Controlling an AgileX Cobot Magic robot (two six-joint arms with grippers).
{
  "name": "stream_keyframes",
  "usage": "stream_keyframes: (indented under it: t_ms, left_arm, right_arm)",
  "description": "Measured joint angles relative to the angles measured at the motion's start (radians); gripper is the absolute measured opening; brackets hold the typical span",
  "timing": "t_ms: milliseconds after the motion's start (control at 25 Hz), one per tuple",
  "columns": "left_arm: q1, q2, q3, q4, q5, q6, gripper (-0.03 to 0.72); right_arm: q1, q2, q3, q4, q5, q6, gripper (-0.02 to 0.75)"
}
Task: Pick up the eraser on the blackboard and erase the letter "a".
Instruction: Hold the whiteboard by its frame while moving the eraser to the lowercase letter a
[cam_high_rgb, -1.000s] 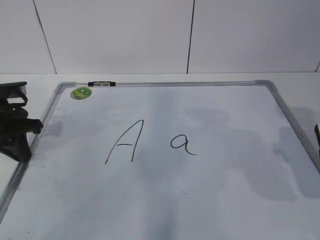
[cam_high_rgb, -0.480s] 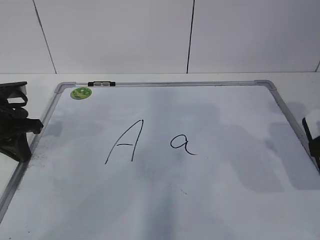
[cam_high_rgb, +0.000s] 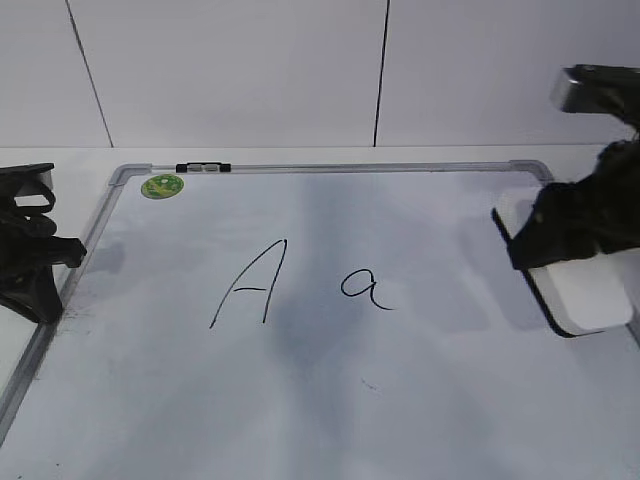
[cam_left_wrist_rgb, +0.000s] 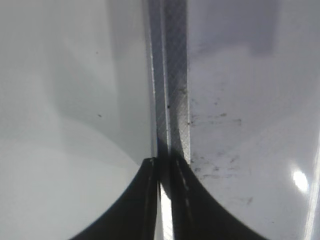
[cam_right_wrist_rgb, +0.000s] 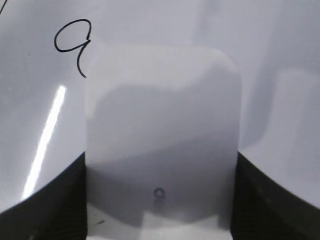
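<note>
The white board (cam_high_rgb: 130, 420) lies flat, grey-framed. A tall capital "A" (cam_high_rgb: 250, 283) and the small letter "a" (cam_high_rgb: 366, 288) are written mid-board. My right gripper (cam_high_rgb: 575, 235) is shut on the white eraser (cam_high_rgb: 585, 290), held over the board's right side, to the right of the "a". In the right wrist view the eraser (cam_right_wrist_rgb: 162, 130) fills the space between the jaws (cam_right_wrist_rgb: 161, 200), with the "a" (cam_right_wrist_rgb: 74, 42) at the upper left. My left gripper (cam_high_rgb: 45, 275) rests at the board's left frame, shut and empty; its jaws (cam_left_wrist_rgb: 165, 172) sit over the frame rail (cam_left_wrist_rgb: 172, 75).
A green round sticker (cam_high_rgb: 162, 185) and a black clip (cam_high_rgb: 203, 168) sit at the board's far left corner. A white panelled wall stands behind. Faint marker smudges (cam_left_wrist_rgb: 220, 145) lie by the left frame.
My right arm has come in from the right edge over the board, carrying the eraser leftward towards the "a". The left arm has not moved.
</note>
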Motion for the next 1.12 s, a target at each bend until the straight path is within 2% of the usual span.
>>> stream_keyframes:
  t_ms: [280, 440, 880, 1120]
  left_arm:
    - [0.000, 0.000, 0.000, 0.000, 0.002, 0.000, 0.043]
    - [0.000, 0.000, -0.001, 0.000, 0.002, 0.000, 0.043]
    - [0.000, 0.000, -0.001, 0.000, 0.003, 0.000, 0.043]
    - [0.000, 0.000, -0.001, 0.002, 0.003, 0.000, 0.043]
  right_arm:
    - [0.136, 0.229, -0.146, -0.029, 0.010, 0.000, 0.517]
    - [0.185, 0.343, -0.242, -0.052, 0.039, 0.000, 0.517]
    - [0.222, 0.589, -0.567, -0.095, 0.197, 0.000, 0.517]
    - [0.225, 0.654, -0.604, -0.114, 0.212, 0.000, 0.517]
